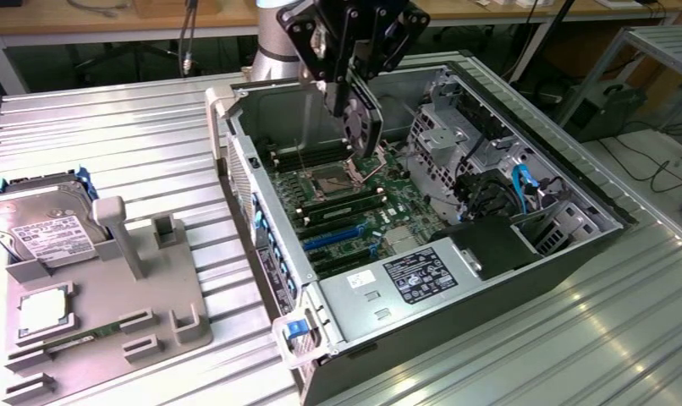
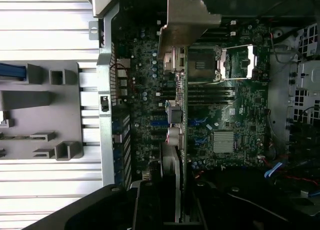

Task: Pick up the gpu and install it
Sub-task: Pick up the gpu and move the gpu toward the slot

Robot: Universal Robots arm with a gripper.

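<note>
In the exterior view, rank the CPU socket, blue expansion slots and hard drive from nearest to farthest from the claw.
From the claw, gripping the gpu:
1. CPU socket, on the motherboard just below it.
2. Blue expansion slots, farther along the board.
3. Hard drive, outside the case, on the holder at the exterior view's left.

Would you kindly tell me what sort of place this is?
Likely a robotics lab for computer assembly: the gripper holds the gpu over an open computer case, on a ribbed metal table, beside a grey parts fixture with a hard drive.
</note>
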